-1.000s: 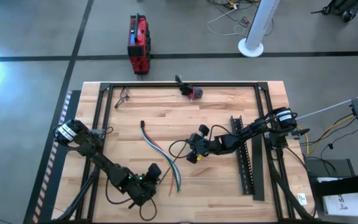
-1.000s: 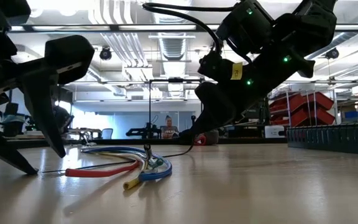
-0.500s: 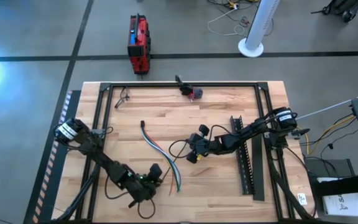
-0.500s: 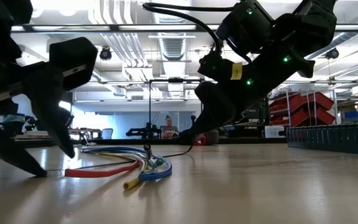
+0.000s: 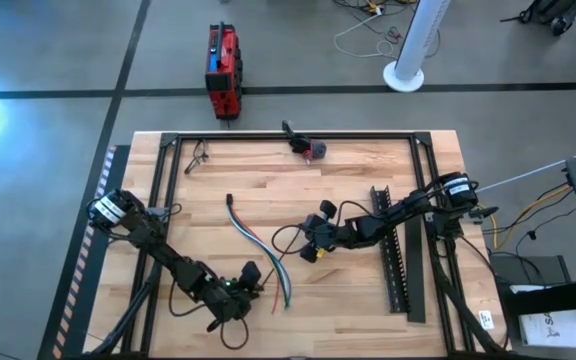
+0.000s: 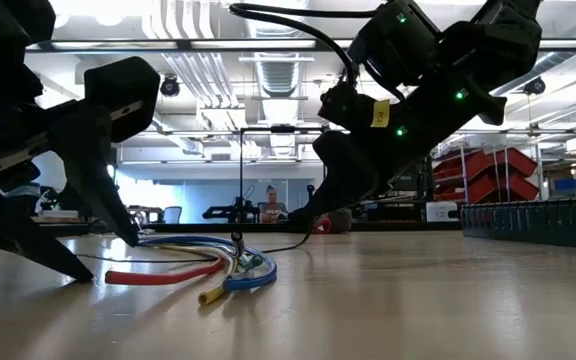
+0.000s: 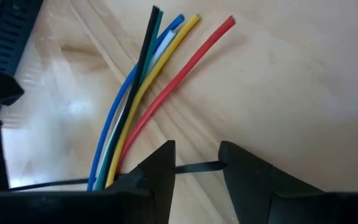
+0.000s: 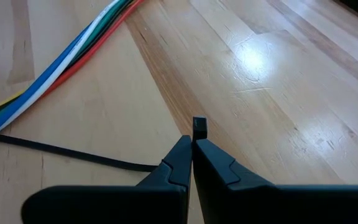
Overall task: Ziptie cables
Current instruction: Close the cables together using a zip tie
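Observation:
The cables (image 5: 258, 245), a loose bundle of blue, green, yellow, white and red wires, lie on the wooden table and curve from the middle toward the near edge. A thin black ziptie (image 8: 73, 155) lies across the table by them. My left gripper (image 7: 197, 158) stands open low just left of the cables' near ends (image 7: 185, 25), and the ziptie (image 7: 197, 167) shows across the gap between its fingers. Whether those fingers touch it, I cannot tell. My right gripper (image 8: 192, 140) is shut on the ziptie, just right of the bundle (image 5: 308, 252). My right gripper pinches the ziptie near one end between its two fingertips. A short black stub (image 8: 199, 127) pokes out past the tips. The fingers slant down from the table's right side. The rest of the strip trails slack over the table toward the cables.
A long black toothed rack (image 5: 393, 250) lies on the table's right part beside the right arm. A small black and red tool (image 5: 308, 148) sits at the far edge, and a bit of wire (image 5: 198, 155) at the far left. Black frame rails (image 5: 288, 137) border the table.
My left gripper has edged toward the cables, turning a little. The cables, the ziptie and my right gripper have kept still.

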`<state>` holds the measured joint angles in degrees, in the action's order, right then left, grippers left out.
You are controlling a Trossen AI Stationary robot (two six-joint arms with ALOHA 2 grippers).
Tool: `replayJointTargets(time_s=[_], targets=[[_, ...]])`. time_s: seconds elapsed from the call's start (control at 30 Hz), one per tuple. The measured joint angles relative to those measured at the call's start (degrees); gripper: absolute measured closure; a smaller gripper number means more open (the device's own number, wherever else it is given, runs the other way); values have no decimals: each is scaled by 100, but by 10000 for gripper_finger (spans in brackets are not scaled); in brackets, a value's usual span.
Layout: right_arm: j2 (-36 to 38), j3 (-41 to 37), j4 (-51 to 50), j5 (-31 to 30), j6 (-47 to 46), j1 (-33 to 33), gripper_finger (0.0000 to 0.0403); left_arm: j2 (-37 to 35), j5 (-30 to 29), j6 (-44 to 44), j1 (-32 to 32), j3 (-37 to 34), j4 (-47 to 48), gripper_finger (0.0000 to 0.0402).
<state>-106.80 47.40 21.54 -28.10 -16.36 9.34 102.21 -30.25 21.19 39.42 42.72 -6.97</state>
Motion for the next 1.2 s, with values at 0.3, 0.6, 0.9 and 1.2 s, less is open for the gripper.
replayJointTargets(time_s=[0.3, 0.6, 0.9, 1.2], targets=[[0, 0, 21, 0, 0, 0, 403, 0, -110, 144, -152, -4, 48, 303], [0, 0, 24, 0, 2, 0, 403, 2, -63, 214, -422, -15, 24, 319], [0, 0, 24, 0, 7, 0, 403, 2, 77, 378, -546, -20, -165, 326], [0, 0, 24, 0, 7, 0, 403, 7, 106, 439, -686, -24, -307, 327]])
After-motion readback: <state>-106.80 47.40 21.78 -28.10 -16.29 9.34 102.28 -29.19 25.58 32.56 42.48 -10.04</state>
